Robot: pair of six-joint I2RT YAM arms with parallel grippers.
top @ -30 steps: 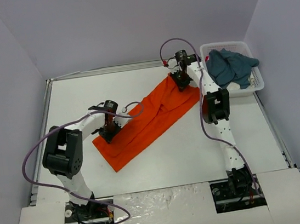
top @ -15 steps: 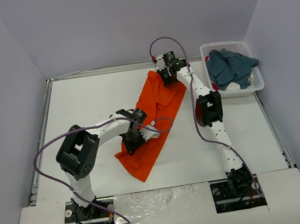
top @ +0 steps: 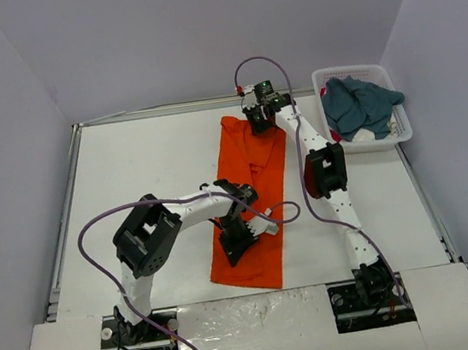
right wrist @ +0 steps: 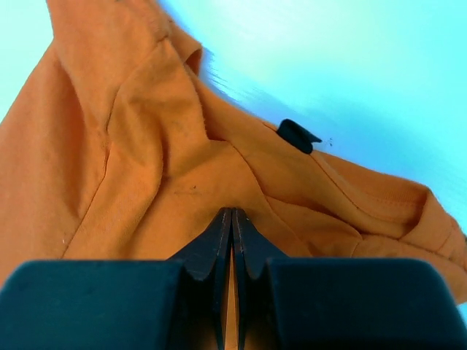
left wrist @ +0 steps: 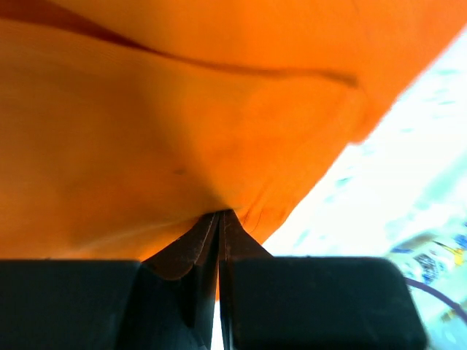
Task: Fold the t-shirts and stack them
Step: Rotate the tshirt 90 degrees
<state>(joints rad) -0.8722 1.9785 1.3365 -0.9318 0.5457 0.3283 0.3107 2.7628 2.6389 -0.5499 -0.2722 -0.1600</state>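
The orange t-shirt (top: 259,172) lies as a long folded strip running from the far middle of the table toward the near edge. My right gripper (top: 258,120) is shut on its far end, where the jaws pinch the cloth (right wrist: 146,168) at the tips (right wrist: 232,213). At the near end my left gripper (top: 233,248) is shut on the shirt, whose orange cloth (left wrist: 182,109) fills that wrist view above the closed tips (left wrist: 220,216). The teal-blue t-shirt (top: 359,105) sits bunched in the basket at the far right.
The white lattice basket (top: 402,129) stands at the far right corner, close to the right arm. A small dark tag (right wrist: 295,135) shows on the orange cloth. Purple cables loop off both arms. Grey walls enclose the white table (top: 130,171).
The orange t-shirt has swung from a diagonal to a near-to-far strip. My left gripper dragged its end rightward and toward the near edge. My right gripper shifted its end left along the far side.
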